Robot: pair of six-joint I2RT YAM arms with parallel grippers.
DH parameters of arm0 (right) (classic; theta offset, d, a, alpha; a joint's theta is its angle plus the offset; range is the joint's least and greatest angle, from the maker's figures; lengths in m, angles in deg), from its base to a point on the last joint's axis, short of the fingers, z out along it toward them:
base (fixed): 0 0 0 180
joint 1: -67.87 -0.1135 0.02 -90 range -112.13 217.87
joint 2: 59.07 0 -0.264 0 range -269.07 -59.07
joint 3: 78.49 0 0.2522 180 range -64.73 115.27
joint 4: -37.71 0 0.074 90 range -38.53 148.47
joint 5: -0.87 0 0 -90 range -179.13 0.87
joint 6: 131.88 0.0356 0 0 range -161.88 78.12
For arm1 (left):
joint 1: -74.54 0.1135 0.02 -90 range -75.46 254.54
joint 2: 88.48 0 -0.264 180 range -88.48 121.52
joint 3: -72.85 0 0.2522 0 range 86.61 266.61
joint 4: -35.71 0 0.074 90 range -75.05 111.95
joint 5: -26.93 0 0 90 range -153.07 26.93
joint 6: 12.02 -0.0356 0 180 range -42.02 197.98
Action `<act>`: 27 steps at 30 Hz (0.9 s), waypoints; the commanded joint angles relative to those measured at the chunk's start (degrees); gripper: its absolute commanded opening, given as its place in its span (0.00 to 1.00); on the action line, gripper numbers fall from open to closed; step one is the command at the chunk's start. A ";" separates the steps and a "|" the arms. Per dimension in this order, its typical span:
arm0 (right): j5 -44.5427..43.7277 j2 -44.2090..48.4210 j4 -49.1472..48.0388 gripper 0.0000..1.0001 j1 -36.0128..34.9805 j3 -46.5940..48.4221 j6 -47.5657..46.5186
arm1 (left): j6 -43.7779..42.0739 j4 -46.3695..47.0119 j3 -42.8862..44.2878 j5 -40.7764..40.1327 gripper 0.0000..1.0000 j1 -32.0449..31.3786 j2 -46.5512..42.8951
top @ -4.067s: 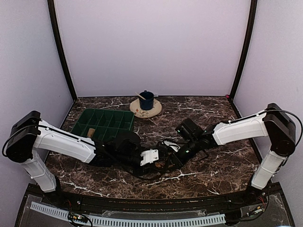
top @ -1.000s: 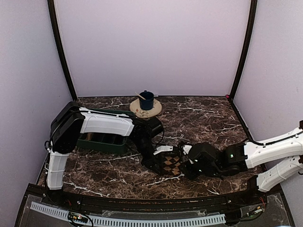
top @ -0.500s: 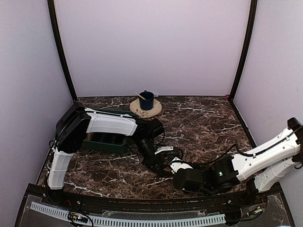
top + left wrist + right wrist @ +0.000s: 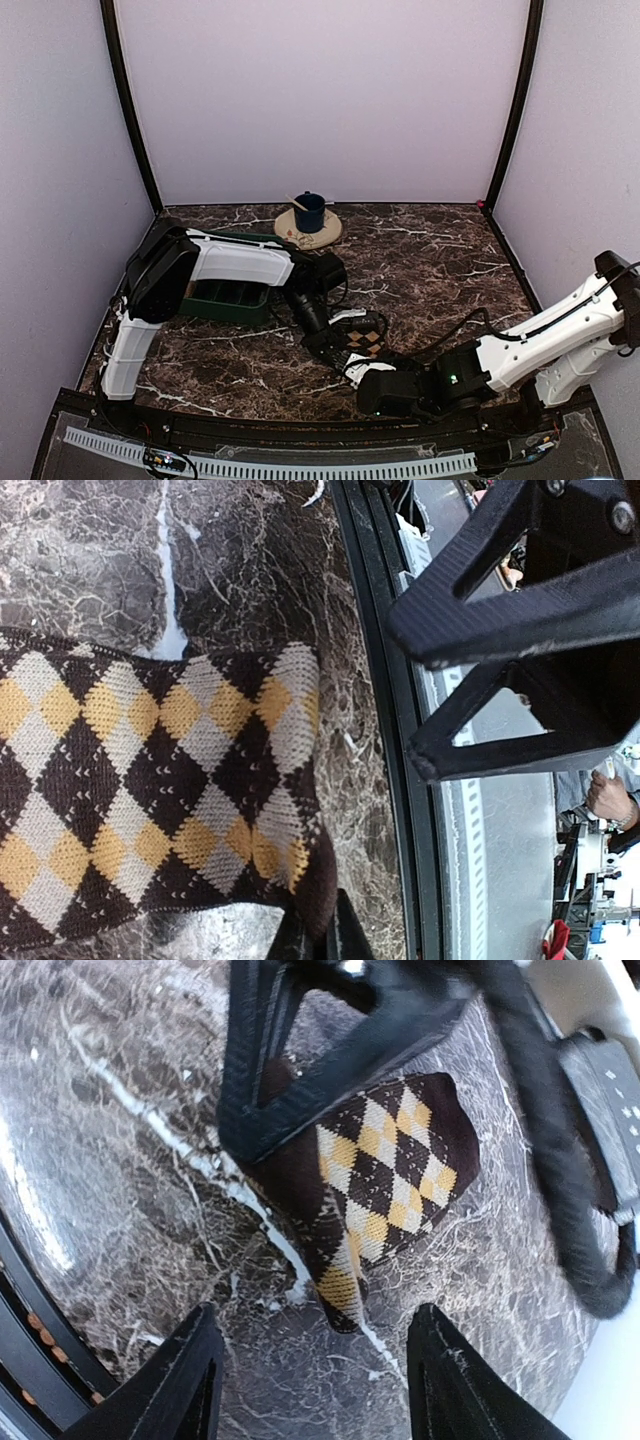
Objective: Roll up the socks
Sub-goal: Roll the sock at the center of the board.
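Note:
A brown, cream and yellow checkered sock (image 4: 150, 770) lies folded on the marble table, near the middle of the front in the top view (image 4: 363, 340). My left gripper (image 4: 320, 935) is shut on its dark brown edge, with the fingers pinching the fabric at the bottom of the left wrist view. My right gripper (image 4: 320, 1390) stands open just short of the sock's pointed end (image 4: 345, 1290), with both fingers apart over bare marble. In the top view the right gripper (image 4: 365, 372) sits on the near side of the sock and the left gripper (image 4: 338, 350) on its left side.
A green compartment tray (image 4: 225, 295) sits under the left arm at the left. A blue cup (image 4: 309, 212) stands on a round mat at the back. The table's black front rail (image 4: 395, 780) runs close to the sock.
My right gripper has let go of the sock, opened wide and drawn back toward the table's near edge. The left gripper has closed on the sock.

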 commanded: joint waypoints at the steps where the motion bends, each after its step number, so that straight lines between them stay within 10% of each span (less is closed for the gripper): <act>1: -0.09 -1.53 -1.39 0.59 -0.59 1.02 -5.34 | -0.83 -2.69 1.72 2.64 0.00 0.37 0.51; 27: 5.22 -1.95 -5.44 0.52 6.46 -0.98 -14.44 | -0.97 -3.85 2.39 4.49 0.00 0.39 1.28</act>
